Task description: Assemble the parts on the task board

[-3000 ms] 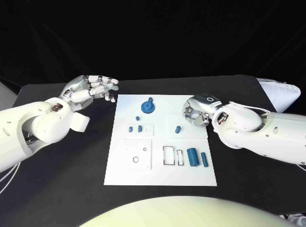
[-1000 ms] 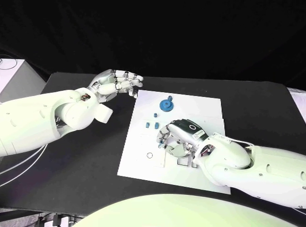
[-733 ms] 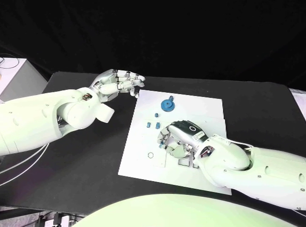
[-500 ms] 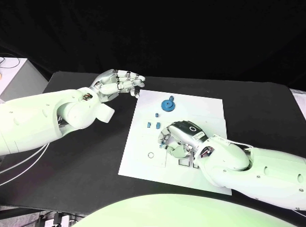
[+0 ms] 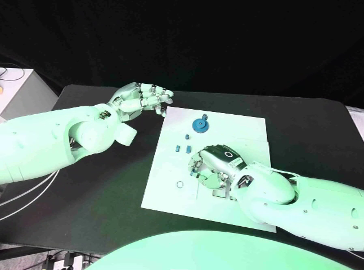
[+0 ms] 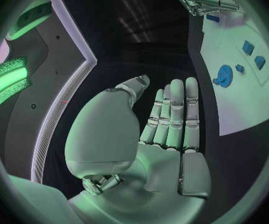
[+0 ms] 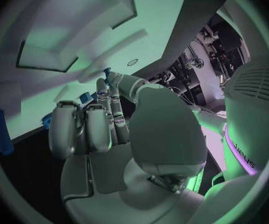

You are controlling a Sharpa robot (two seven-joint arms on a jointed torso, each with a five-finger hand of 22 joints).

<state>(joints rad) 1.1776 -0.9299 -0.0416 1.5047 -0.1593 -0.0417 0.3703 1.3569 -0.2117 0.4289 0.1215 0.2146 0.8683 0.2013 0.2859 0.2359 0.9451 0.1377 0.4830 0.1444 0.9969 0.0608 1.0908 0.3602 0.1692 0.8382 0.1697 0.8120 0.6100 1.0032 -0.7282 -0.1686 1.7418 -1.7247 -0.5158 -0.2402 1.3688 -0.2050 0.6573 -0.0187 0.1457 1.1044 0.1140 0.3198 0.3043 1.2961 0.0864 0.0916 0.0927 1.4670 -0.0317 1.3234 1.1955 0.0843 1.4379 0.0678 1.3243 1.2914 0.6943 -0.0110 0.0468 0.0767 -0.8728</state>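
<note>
- Head view: the white board (image 5: 230, 126) lies in the middle of the black table (image 5: 311, 129). On it we see a round blue wheel (image 5: 200, 124) near the far edge and 3 small blue pieces (image 5: 182, 148) closer in. We judge these parts to be light, stiff plastic, smooth enough to slip, so a pinch across the sides of a small piece, or on the wheel's rim, looks best.
- Head view: the right hand (image 5: 212, 167) is palm down low over the board's middle, fingers curled toward the surface. We cannot tell whether it pinches a part, since the hand covers what is under it.
- Head view: the left hand (image 5: 141, 101) hovers just beside the board's far corner, holding nothing we can see.
- Left wrist view: the left hand (image 6: 171, 129) is flat, fingers straight and side by side, nothing in it. The wheel (image 6: 223, 76) and small pieces sit on the board (image 6: 246, 104), well apart from it.
- Right wrist view: the right hand (image 7: 103, 129) has its fingers bent toward the board (image 7: 78, 30), with blue pieces (image 7: 84, 97) just past the fingertips (image 7: 102, 84); contact is unclear.
</note>
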